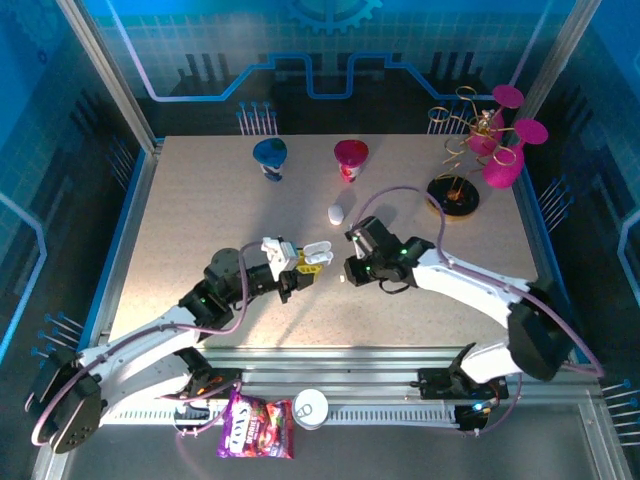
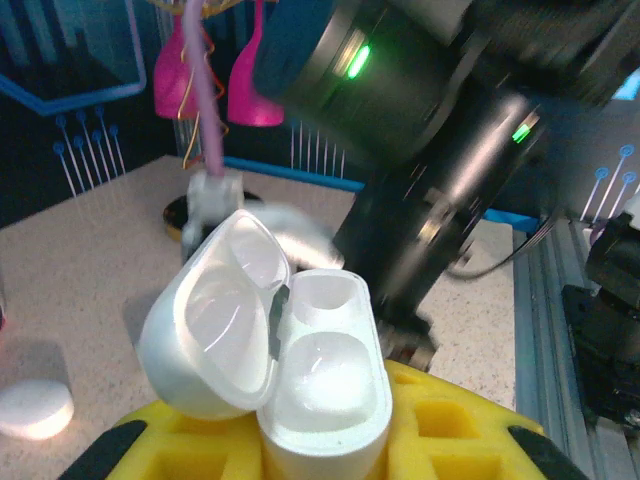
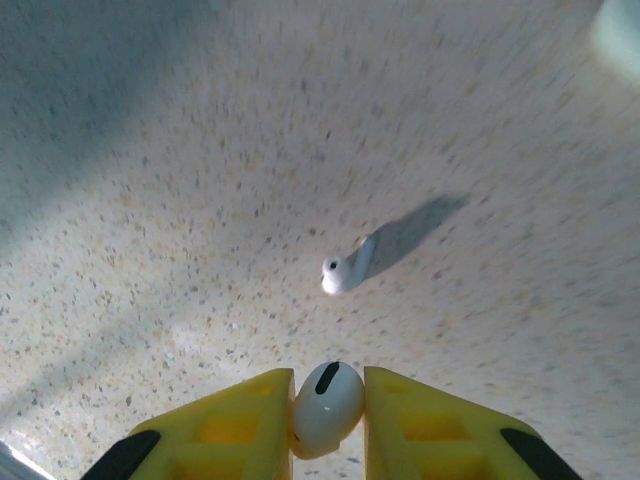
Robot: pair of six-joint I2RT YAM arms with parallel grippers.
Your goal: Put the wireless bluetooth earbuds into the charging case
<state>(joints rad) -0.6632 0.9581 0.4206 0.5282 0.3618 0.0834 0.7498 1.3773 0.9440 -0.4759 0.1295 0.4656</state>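
My left gripper [image 1: 306, 260] is shut on a white charging case [image 2: 322, 385], held upright between its yellow fingers [image 2: 450, 430] above the table. The case's lid [image 2: 215, 320] is swung open to the left, and both sockets look empty. My right gripper [image 1: 350, 270] hovers just right of the case; its yellow fingers [image 3: 225, 430] are shut on one white earbud [image 3: 327, 403]. A second earbud [image 3: 345, 268] lies loose on the speckled table [image 3: 200, 200] below it, and shows in the top view as a small white speck [image 1: 341, 280].
A closed white pebble-like case [image 1: 336, 213] lies behind the grippers and appears near the middle [image 2: 35, 408]. A blue cup [image 1: 270, 157] and a red cup [image 1: 350, 158] stand at the back. Magenta glasses on a wire stand [image 1: 490, 140] sit far right. A snack bag [image 1: 257, 432] lies below the front rail.
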